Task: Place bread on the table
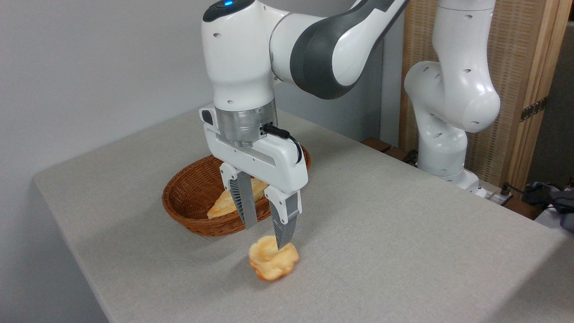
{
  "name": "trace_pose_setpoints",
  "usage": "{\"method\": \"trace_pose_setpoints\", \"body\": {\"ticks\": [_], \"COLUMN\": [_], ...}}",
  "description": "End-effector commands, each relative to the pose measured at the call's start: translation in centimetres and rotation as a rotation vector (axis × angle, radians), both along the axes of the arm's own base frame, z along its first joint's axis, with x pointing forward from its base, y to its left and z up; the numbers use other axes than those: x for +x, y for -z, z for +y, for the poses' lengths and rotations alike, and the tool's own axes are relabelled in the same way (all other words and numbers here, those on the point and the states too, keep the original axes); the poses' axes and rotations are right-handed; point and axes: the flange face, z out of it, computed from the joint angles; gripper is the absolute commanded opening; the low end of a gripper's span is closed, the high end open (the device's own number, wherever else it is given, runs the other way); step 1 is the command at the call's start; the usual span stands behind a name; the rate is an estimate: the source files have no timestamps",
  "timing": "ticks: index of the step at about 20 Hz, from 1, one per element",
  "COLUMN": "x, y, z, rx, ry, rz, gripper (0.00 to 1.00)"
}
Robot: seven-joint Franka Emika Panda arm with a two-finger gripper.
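The bread [272, 262], a small chunky golden bun, lies on the grey-beige table [394, 242] just in front of the wicker basket. My gripper [265, 237] hangs straight down over it and is open. Its fingers stand apart with nothing held between them. The right fingertip [281, 242] overlaps the bun's top edge in this view, while the left fingertip ends a little above and behind the bun.
A brown oval wicker basket [188, 220] sits behind the gripper and holds a longer pale loaf [224, 204], partly hidden by the fingers. The arm's white base [444, 152] stands at the table's back right edge. A wall runs along the left.
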Motion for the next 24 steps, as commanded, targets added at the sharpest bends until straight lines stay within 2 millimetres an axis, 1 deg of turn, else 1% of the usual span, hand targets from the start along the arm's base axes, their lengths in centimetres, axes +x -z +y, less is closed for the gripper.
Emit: {"method": "trace_pose_setpoints", "body": {"ticks": [1,3,4,5,7,8,10,11,12,13,14,16,18,19,20,24], "x": [0.2,0.2,0.2,0.2,0.4,0.4,0.5,0.4,0.3,0.2,0.0,-0.2,-0.5,-0.7,-0.9,-0.8], "y": [-0.2,-0.4,-0.9,-1.3,-3.5,-4.3,-5.3,-5.5,-5.7,-5.7,-5.8,-6.2,-7.3,-7.5,-7.6,-7.4], "z": [-0.3,-0.5,-0.5,-1.4,-3.9,-5.1,-6.5,-7.0,-8.2,-8.8,-10.0,-11.3,-12.2,-12.4,-12.0,-12.0], "rx": [0.013,0.013,0.007,0.002,0.000,0.000,-0.009,-0.019,-0.035,-0.039,-0.038,-0.040,-0.045,-0.045,-0.046,-0.048], "ry": [0.013,0.016,0.009,0.018,0.059,0.080,0.100,0.104,0.119,0.126,0.148,0.169,0.177,0.175,0.170,0.160], "rz": [-0.003,-0.008,-0.018,-0.026,-0.066,-0.077,-0.092,-0.093,-0.093,-0.093,-0.093,-0.101,-0.113,-0.108,-0.099,-0.092], "gripper": [1.00,1.00,1.00,1.00,1.00,1.00,1.00,1.00,1.00,1.00,1.00,1.00,1.00,1.00,1.00,1.00]}}
